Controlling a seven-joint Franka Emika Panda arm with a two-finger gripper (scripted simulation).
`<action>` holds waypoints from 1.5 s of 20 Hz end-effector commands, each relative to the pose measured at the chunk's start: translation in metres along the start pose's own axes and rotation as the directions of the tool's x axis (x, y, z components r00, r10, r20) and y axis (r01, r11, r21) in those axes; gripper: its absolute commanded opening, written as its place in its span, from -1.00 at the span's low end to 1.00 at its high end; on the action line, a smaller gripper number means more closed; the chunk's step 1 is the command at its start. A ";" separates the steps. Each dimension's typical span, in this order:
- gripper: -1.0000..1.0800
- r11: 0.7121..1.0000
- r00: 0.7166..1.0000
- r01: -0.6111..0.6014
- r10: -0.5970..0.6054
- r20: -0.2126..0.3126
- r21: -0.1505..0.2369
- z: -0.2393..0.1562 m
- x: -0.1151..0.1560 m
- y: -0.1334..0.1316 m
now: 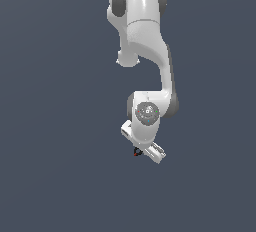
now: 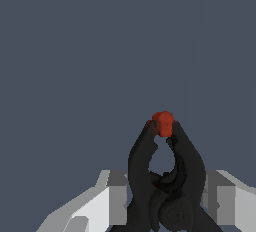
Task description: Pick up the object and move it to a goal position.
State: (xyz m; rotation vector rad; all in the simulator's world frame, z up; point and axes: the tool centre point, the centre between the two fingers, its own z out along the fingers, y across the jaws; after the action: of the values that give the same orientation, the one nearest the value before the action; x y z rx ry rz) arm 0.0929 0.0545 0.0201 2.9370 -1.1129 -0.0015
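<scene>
Black and very small, the object (image 2: 165, 176) sat between the gripper's (image 2: 165, 201) fingers, with its red tip (image 2: 163, 123) pointing away from the wrist camera. In the wrist view two dark curved prongs rose from a tangled black base and met just under that red tip, leaving a teardrop-shaped gap between them. Pale grey fingers (image 2: 112, 201) stood close on either side of the black base, and the base filled the space between them, so the gripper looked clamped on the object.

From the exterior view the object (image 1: 136, 152) showed only as a tiny dark speck with a touch of red, tucked against the lower end of the gripper (image 1: 145, 151), towards the exterior view's left. The gripper there was white, tilted, and far larger than what it held; its fingers could not be made out separately at that size.

Above it the wrist joint (image 1: 147, 113) showed a round grey face with small marks. The white arm (image 1: 145, 26) ran up from there through a bent link with dark grey bands to the top of the picture.

Around everything lay a flat slate-blue background (image 1: 50, 126), the same in both views, and whether it was a worktop or floor could not be told.
</scene>
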 end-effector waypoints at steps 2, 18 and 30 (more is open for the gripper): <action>-1.00 1.000 1.000 0.001 0.000 -0.001 0.001 -0.011 -0.006 -0.002; -1.00 1.000 1.000 0.000 0.000 0.000 0.002 -0.143 -0.074 -0.014; -1.00 1.000 1.000 0.000 0.000 -0.002 0.001 -0.274 -0.139 -0.028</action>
State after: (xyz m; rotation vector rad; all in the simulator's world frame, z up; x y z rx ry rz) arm 0.0127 0.1612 0.2774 2.9379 -1.1128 0.0009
